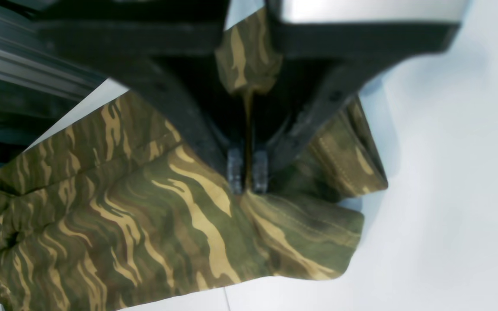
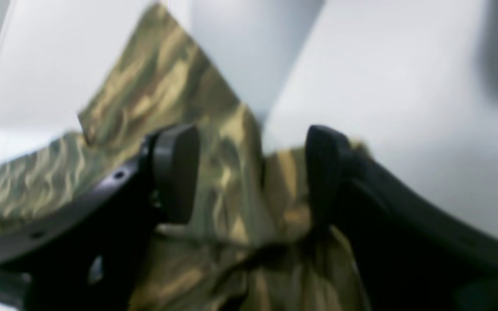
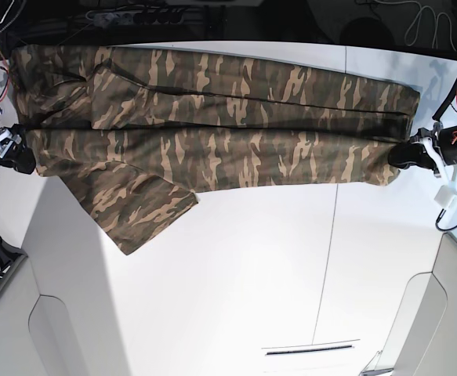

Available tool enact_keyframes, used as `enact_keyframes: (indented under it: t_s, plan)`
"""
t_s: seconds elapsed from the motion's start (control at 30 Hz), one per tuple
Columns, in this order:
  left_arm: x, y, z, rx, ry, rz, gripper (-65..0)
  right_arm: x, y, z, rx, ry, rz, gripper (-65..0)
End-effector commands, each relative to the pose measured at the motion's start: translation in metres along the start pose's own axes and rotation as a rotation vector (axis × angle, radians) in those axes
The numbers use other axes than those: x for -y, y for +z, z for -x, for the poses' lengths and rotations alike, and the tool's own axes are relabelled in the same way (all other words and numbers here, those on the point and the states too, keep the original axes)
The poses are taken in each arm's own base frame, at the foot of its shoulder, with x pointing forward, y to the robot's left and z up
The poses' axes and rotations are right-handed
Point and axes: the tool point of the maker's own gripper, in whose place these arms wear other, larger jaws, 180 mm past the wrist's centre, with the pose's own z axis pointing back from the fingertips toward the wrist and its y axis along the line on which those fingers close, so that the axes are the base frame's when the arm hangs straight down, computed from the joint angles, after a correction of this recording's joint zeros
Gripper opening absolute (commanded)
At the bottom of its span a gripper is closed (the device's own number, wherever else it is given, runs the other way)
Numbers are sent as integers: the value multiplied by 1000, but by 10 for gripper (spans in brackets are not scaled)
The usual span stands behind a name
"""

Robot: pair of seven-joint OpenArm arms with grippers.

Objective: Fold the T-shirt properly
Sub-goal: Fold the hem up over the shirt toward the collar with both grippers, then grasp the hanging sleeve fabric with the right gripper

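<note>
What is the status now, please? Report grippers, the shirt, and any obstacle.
Left gripper shut on T-shirt hem. Right gripper open, cloth between its fingers, not pinched. T-shirt folded lengthwise on table, one sleeve out. No obstacle seen.

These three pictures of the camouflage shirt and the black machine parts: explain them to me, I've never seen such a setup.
It is a robot with two arms working at a white table. One picture looks down from overhead; the other two come from cameras mounted on each wrist. A camouflage T-shirt lies stretched in a long band across the table. The left gripper, at the overhead view's right edge, has its jaws shut on a pinch of the shirt's edge. The right gripper, at the other end, has its jaws standing open with cloth between them, not clamped.
</note>
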Motion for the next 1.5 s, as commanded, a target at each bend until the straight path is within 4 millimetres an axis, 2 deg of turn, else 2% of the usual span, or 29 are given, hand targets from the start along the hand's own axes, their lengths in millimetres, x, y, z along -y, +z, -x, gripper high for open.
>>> enact_keyframes:
  t_s: [0.0, 0.27, 0.4, 0.53, 0.7, 0.87, 1.03, 1.27, 1.37, 1.47]
  plan:
    - [1, 9, -16, 39, -29, 1, -650, -3, 3, -31, 84, 38, -6, -264]
    - [1, 9, -16, 39, -28, 1, -650, -4, -8, -86, 182, 118, 50, -265]
    - [1, 9, -16, 39, -28, 1, -650, -11, -22, -96, 176, 146, 44, -264]
    - [1, 9, -16, 39, -28, 1, -650, -17, -53, -85, 133, 161, 39, -265]
    - [-1, 9, -15, 33, -32, -6, -650, -30, -96, -60, 46, 173, -8, -265]
    - [-2, 9, -14, 28, -35, -12, -650, -42, -128, -35, -46, 178, -34, -265]
    - [-1, 9, -15, 31, -34, -9, -650, -69, -146, -17, -73, 150, -88, -266]
    - [-1, 9, -15, 31, -33, -9, -650, -101, -159, -3, -77, 110, -152, -267]
    - [-1, 9, -15, 31, -34, -9, -650, -110, -162, 1, -78, 102, -170, -324]
    - [-1, 9, -15, 31, -34, -9, -650, -114, -163, 3, -78, 96, -178, -463]
